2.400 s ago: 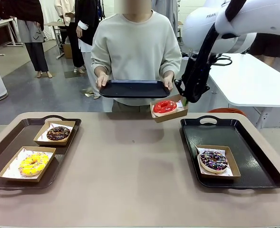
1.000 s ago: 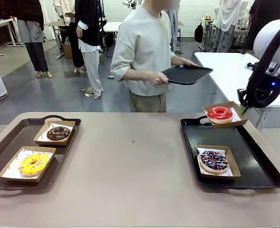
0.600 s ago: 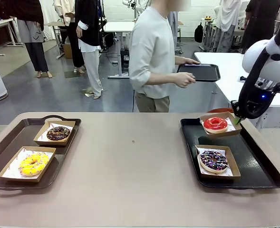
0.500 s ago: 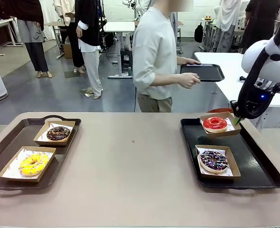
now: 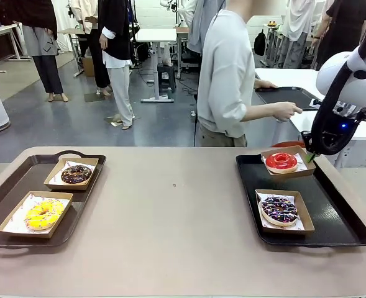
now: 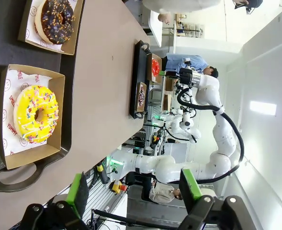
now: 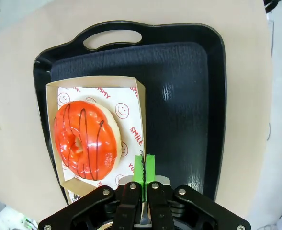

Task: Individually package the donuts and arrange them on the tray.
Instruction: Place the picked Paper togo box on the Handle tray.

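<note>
The glossy red donut (image 5: 281,162) lies in an open cardboard box (image 7: 138,110) at the far end of the black tray (image 5: 332,211). My right gripper (image 5: 311,157) is shut on that box's rim (image 7: 144,165); whether the box rests on the tray I cannot tell. The purple sprinkled donut (image 5: 279,210) sits boxed on the same tray, nearer me. On the brown tray (image 5: 9,186) at the left lie the boxed chocolate donut (image 5: 76,174) and the yellow donut (image 5: 43,214). My left gripper (image 6: 133,189) hangs open, off to the side of the yellow donut (image 6: 35,114).
A person stands at the far side, turned right, one hand (image 5: 286,110) by a spare black tray (image 5: 288,96) on the white side table. The tan tabletop (image 5: 170,217) lies bare between the two trays.
My right gripper brought the red donut's box down and to the right to the black tray's far end, then held still. The person turned and carried the spare tray to the side table.
</note>
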You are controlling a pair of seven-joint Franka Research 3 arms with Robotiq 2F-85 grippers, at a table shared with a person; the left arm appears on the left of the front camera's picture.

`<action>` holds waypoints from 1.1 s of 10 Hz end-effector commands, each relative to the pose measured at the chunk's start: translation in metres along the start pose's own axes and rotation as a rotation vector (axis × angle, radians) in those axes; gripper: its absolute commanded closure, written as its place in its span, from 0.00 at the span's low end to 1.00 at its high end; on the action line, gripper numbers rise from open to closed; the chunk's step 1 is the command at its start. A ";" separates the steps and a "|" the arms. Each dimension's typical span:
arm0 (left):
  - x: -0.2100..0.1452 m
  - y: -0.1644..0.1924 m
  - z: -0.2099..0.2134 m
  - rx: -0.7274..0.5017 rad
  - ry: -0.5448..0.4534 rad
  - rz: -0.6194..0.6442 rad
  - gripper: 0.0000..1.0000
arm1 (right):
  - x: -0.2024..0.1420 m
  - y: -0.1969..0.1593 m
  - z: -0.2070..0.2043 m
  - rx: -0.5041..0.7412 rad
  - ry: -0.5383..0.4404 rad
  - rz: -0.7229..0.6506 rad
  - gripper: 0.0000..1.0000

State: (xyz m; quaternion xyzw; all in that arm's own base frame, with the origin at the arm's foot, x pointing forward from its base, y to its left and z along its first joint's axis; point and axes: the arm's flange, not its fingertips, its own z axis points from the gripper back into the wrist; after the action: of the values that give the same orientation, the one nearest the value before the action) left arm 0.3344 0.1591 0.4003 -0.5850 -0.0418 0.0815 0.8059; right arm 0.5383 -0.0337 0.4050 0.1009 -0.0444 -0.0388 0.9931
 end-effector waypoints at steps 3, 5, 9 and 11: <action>-0.003 -0.001 0.003 0.004 0.006 -0.009 0.00 | 0.011 0.006 -0.032 -0.053 -0.014 0.020 0.99; -0.003 -0.001 0.003 0.004 0.006 -0.009 0.00 | 0.017 0.007 -0.046 -0.072 -0.010 0.026 0.99; -0.003 -0.001 0.003 0.004 0.006 -0.009 0.00 | 0.022 0.007 -0.067 -0.099 0.008 0.022 0.99; -0.003 -0.001 0.003 0.004 0.006 -0.009 0.00 | 0.022 0.008 -0.067 -0.088 0.013 0.024 0.41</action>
State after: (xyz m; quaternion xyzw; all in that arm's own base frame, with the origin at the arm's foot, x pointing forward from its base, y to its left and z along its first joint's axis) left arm 0.3344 0.1591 0.4003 -0.5850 -0.0418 0.0815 0.8059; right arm 0.5618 -0.0182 0.3421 0.0614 -0.0344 -0.0233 0.9973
